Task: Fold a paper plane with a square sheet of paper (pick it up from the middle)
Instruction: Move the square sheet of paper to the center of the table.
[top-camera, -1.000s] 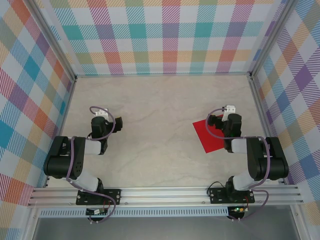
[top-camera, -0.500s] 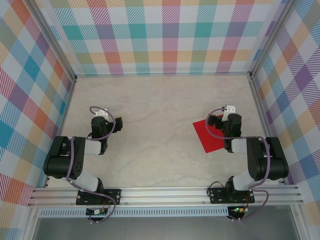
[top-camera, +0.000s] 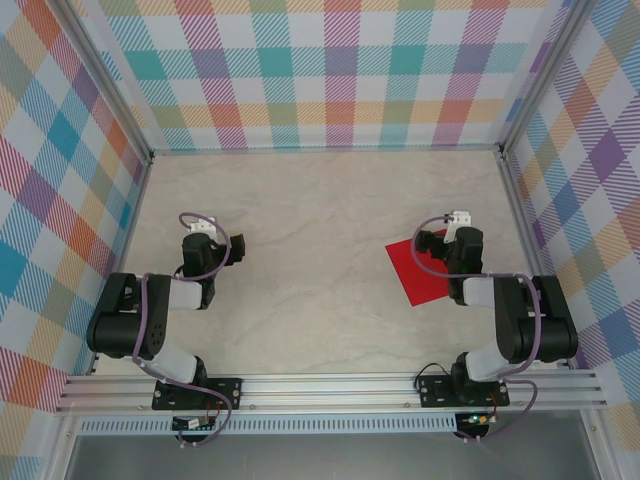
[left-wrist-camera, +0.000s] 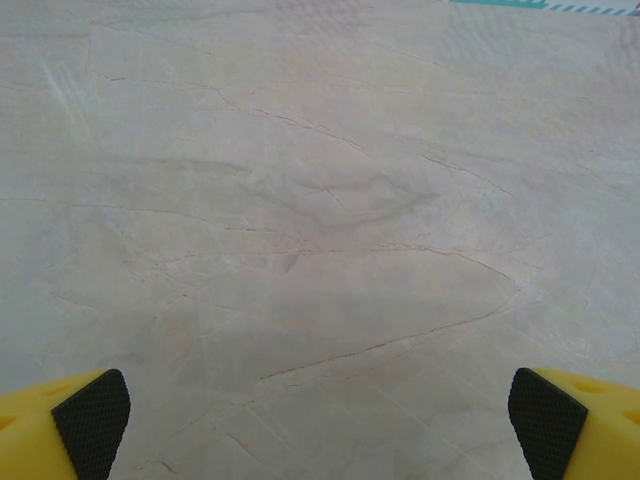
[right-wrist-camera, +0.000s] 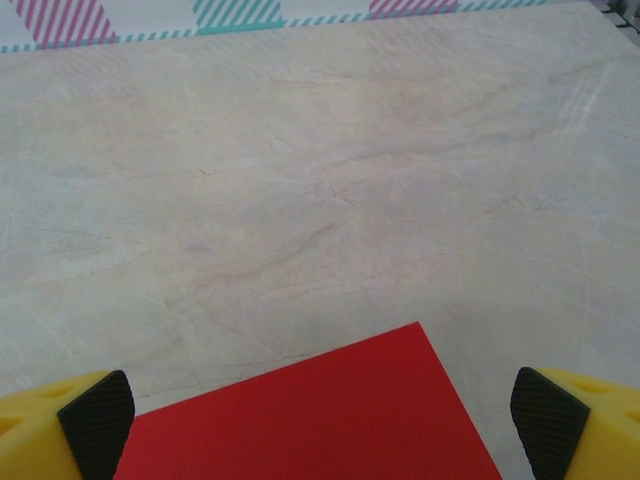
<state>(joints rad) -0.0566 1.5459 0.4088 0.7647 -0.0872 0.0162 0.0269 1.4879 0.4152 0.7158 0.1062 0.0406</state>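
1. Top external view: the counter is a pale, marble-veined surface. Plaid walls close it in on three sides, and an aluminium rail along the near edge carries both arm bases.
2. The square sheet of paper lies flat on the right half of the counter. It is turned so that one corner points toward the counter's middle. Its right part is hidden under the right arm.
3. The right hand sits over the far part of the sheet and points left, toward the middle of the counter.
4. In the right wrist view, the two yellow fingers with black pads stand at the bottom corners. They are spread wide apart and grip nothing. The red sheet lies between them along the lower edge, smooth and uncreased, with one corner pointing away onto bare counter. The pads do not touch the paper.
5. The left hand is on the left half of the counter, well apart from the sheet, and points right.
6. In the left wrist view, its black-padded fingers are likewise spread wide with nothing held. Veined counter surface lies between and beyond them.
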